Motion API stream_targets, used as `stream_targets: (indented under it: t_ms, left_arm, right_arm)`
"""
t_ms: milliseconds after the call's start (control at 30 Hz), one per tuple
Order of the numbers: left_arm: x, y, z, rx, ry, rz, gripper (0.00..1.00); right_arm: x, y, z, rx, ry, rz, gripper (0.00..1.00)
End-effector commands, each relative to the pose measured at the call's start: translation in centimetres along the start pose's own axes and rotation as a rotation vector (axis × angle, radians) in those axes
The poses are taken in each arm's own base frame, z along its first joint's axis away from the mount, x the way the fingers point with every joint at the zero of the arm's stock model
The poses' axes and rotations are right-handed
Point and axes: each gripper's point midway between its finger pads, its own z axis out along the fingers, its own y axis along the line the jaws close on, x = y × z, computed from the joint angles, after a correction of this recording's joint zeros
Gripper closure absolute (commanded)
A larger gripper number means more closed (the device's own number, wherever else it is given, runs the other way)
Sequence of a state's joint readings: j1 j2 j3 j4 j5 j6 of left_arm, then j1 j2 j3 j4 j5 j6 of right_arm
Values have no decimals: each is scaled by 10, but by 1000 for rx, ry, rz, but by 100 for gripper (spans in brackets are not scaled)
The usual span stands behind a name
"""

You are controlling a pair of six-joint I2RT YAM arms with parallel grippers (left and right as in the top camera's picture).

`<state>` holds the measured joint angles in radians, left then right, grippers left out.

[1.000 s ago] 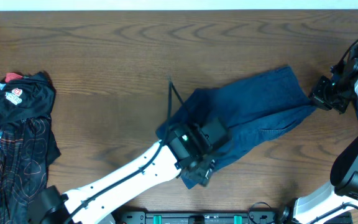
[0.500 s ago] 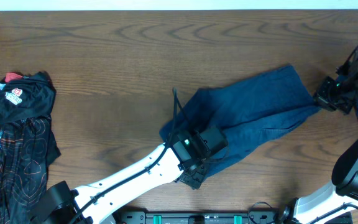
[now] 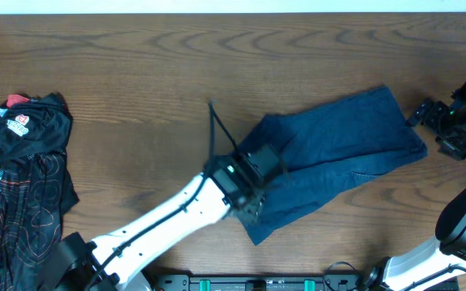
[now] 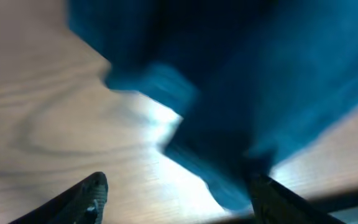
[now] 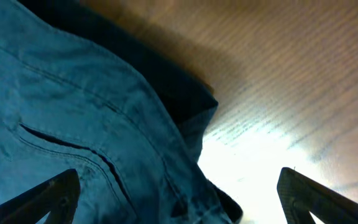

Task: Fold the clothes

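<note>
blue denim garment (image 3: 338, 153) lying slantwise right of centre on tabletop (image 3: 136, 97); black jersey (image 3: 19, 178) heaped at far left edge; left hand (image 3: 253, 174) over garment's left end, fingers apart, blurred, no hold evident; right hand (image 3: 427, 121) wide open, empty, just off garment's right corner

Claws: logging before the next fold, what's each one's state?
Left claw: open, over the jeans.
Right claw: open, holding nothing.

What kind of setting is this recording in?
Probably a robot test bench: dark wood-grain tabletop, two white jointed robot arms, a blue denim garment and a black printed jersey laid out.
</note>
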<state>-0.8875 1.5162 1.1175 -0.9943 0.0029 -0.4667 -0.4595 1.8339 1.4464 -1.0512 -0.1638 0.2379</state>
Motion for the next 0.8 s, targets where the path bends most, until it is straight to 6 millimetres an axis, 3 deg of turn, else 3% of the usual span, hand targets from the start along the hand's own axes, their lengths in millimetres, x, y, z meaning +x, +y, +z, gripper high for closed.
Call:
stream_targets:
  t_ms: [0, 133, 267, 467, 567, 767]
  left_arm:
    - [-22, 31, 2, -69, -64, -82, 24]
    - [-51, 54, 4, 29, -96, -247, 22]
    - [-59, 46, 11, 280, -14, -279, 22]
    - [-36, 6, 27, 495, 184, -195, 22]
    - [-18, -13, 39, 529, 289, -173, 15]
    - [9, -22, 79, 533, 429, -188, 13]
  right_arm:
    - [-9, 9, -13, -69, -37, -2, 1]
    - [-23, 23, -37, -115, -77, -19, 1]
    - [-34, 40, -74, -142, -122, -70, 1]
    - [-41, 60, -115, -160, -179, -123, 1]
    - [-42, 66, -129, -167, -200, -138, 1]
    - [-32, 65, -138, -132, -178, -161, 1]
